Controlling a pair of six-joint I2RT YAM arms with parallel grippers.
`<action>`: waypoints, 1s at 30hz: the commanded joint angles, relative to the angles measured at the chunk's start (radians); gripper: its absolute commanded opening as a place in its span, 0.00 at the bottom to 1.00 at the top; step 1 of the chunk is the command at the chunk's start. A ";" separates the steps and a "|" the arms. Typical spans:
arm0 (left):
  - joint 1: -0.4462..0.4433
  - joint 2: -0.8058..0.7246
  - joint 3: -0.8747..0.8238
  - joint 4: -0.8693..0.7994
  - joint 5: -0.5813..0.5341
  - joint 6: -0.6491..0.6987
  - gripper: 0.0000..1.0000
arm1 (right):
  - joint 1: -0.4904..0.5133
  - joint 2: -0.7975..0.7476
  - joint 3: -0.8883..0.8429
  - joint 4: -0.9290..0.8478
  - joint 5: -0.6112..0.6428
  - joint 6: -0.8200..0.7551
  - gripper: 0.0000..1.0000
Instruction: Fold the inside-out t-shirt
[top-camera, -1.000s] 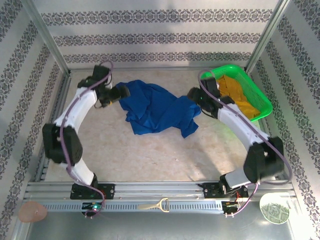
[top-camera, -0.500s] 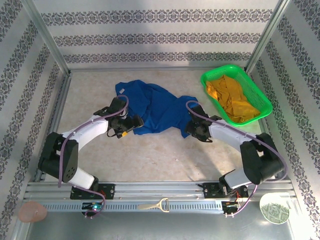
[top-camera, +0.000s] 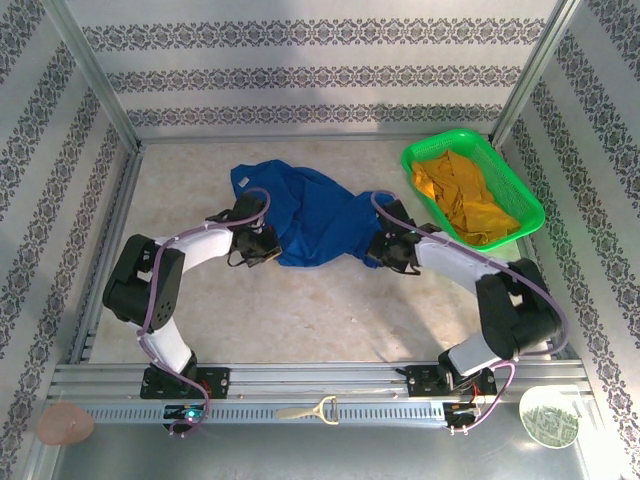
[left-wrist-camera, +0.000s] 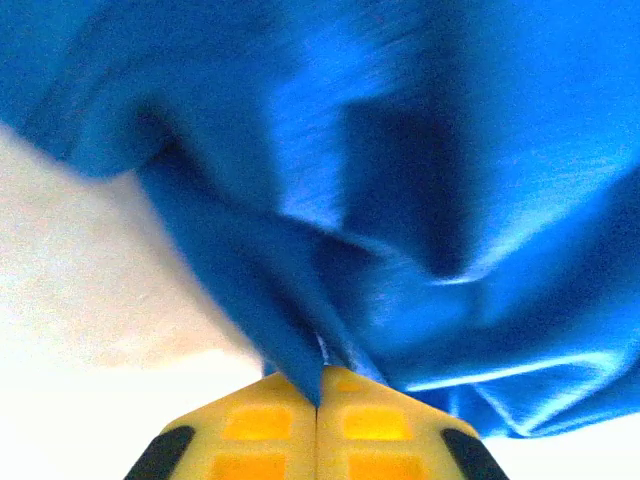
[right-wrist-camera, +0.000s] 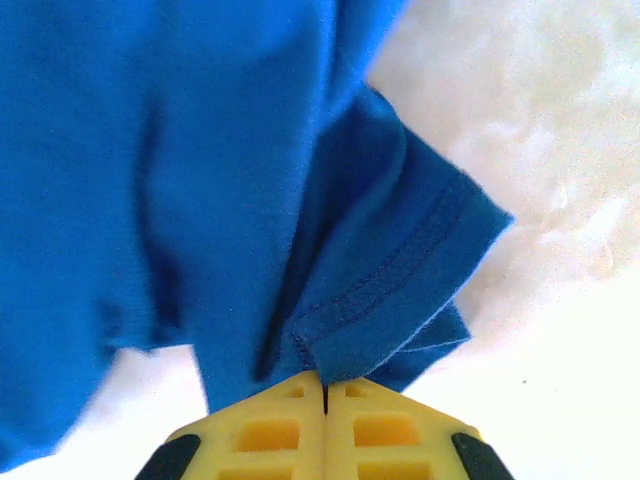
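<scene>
The inside-out t-shirt lies crumpled in plain royal blue at the middle of the table. My left gripper sits low at its near-left edge. In the left wrist view that gripper is shut, a fold of the blue t-shirt pinched between its yellow fingertips. At the shirt's near-right corner my right gripper rests on the table. The right wrist view shows this gripper shut on a stitched hem of the t-shirt. No print shows on the cloth.
A green basket at the back right holds a mustard-yellow garment. Patterned walls and metal posts enclose the table on three sides. The arms' mounting rail runs along the near edge. Bare tabletop lies in front of the shirt.
Both grippers came from beside the shirt's far part down to its near edge, and both closed on the blue cloth. The shirt now lies a little more bunched.
</scene>
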 joint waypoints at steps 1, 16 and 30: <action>0.030 -0.062 0.130 -0.086 -0.032 0.105 0.00 | -0.040 -0.123 0.082 -0.036 -0.055 -0.019 0.00; 0.146 -0.118 0.797 -0.524 0.123 0.324 0.05 | -0.120 -0.350 0.411 -0.161 -0.123 -0.009 0.00; 0.143 -0.362 0.059 -0.294 0.038 0.188 0.70 | -0.134 -0.390 0.063 -0.070 -0.117 0.027 0.00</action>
